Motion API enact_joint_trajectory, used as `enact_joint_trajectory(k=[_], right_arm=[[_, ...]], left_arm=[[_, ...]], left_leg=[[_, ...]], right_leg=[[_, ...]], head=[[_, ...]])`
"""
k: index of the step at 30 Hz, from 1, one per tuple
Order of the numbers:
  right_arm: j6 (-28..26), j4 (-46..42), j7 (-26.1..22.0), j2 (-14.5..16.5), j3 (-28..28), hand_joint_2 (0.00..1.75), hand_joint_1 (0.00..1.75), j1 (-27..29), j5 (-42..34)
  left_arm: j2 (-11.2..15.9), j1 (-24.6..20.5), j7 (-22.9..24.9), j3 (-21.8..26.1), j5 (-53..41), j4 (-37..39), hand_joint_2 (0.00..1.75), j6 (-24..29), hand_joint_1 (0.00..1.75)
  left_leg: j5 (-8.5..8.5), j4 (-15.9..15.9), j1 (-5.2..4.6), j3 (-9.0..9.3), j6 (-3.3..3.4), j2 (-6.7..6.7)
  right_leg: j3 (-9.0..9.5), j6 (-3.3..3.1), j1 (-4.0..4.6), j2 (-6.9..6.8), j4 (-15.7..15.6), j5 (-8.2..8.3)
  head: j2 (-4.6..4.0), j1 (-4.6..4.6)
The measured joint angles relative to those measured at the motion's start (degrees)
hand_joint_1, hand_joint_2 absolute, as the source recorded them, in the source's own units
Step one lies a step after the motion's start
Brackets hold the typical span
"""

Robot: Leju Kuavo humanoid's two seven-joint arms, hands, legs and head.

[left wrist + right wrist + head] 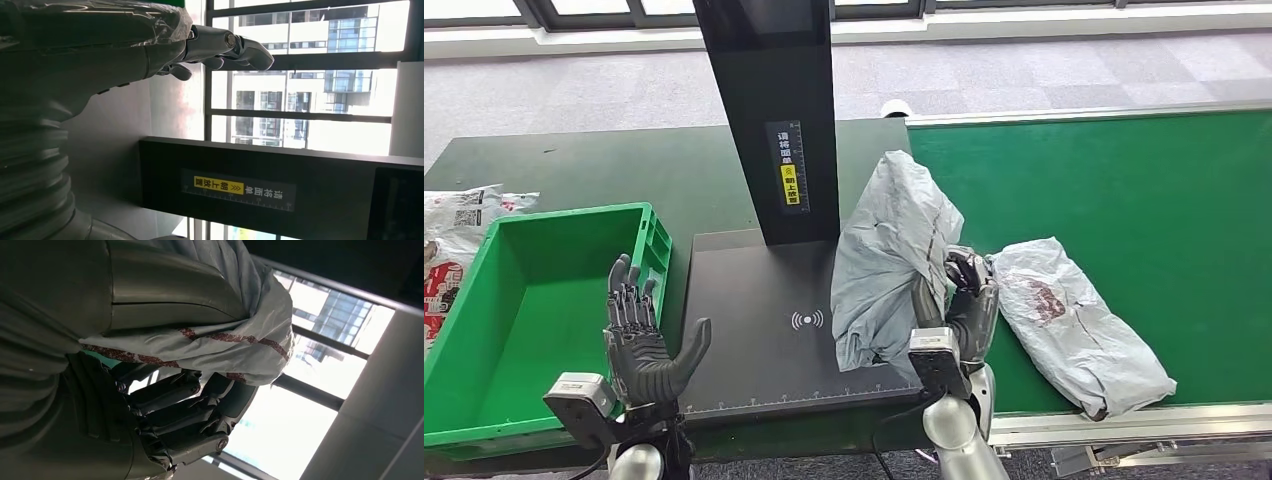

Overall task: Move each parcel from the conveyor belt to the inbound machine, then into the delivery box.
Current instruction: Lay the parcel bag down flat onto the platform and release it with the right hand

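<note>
- We see the right hand [959, 305] gripping a grey plastic-wrapped parcel [889, 260], its thumb on one side and dark fingers [185, 415] curled around the other.
- The held parcel stands roughly upright over the right part of the inbound machine's black scan plate [754, 330], its lower end at or just above the plate; we cannot tell if it touches.
- A second parcel [1079, 325], white with a dark red mark, lies flat on the green conveyor belt [1124, 190], just beside the right hand.
- The left hand [646, 335] is raised with fingers spread and palm empty, between the green delivery box [534, 310] and the plate.
- The machine's black column [774, 110] rises from the plate's rear, bearing a yellow label [791, 185].
- More bagged parcels [459, 215] lie on the dark table beyond the box's far left corner.
</note>
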Motion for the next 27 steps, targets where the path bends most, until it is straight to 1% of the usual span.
enact_joint_trajectory(k=[4,10,13,17,23,27], right_arm=[[1.9,1.9,0.0,0.4,4.0,1.75,1.75,-2.8,-0.4],[6.4,8.2,0.8,1.4,7.6,1.75,1.75,-7.2,0.5],[8.0,12.7,1.5,2.0,7.9,1.75,1.75,-8.9,1.4],[8.4,18.5,0.9,2.6,7.9,1.75,1.75,-10.8,2.3],[9.9,27.7,4.2,3.2,8.0,1.75,1.75,-13.7,4.9],[10.1,32.0,4.9,3.3,8.0,1.75,1.75,-15.0,4.8]], left_arm=[[0.0,-0.1,0.0,0.0,-0.1,0.7,1.75,-0.4,0.00],[0.0,-0.6,0.0,0.0,-0.1,2.2,1.75,-0.5,0.00],[0.0,-0.8,0.0,-0.1,-0.1,2.7,1.75,-0.5,0.00],[0.0,-0.9,0.0,-0.2,0.0,3.4,1.75,-0.3,0.00],[0.0,-1.0,0.0,-0.5,0.4,3.7,1.75,0.4,0.00],[0.0,-1.0,0.0,-0.5,0.6,3.9,1.75,0.5,0.00]], left_leg=[[0.00,0.0,0.00,0.03,0.00,0.00],[0.01,0.0,0.00,0.07,-0.01,0.03],[0.01,0.0,0.00,0.07,-0.01,0.02],[0.01,0.0,0.00,0.07,-0.01,0.03],[0.01,0.0,0.00,0.07,-0.01,0.03],[0.01,0.0,0.00,0.09,-0.01,0.06]], right_leg=[[0.01,0.00,0.01,0.01,0.0,0.00],[0.03,-0.02,0.04,0.03,0.0,0.02],[0.03,-0.02,0.04,0.02,0.0,0.02],[0.03,-0.02,0.03,0.04,0.0,0.02],[0.02,-0.02,0.04,0.04,0.0,0.02],[0.02,-0.02,0.04,0.05,0.0,0.02]], head=[[0.00,0.00],[0.00,0.00],[0.00,0.00],[0.00,0.00],[0.00,0.00],[0.00,0.00]])
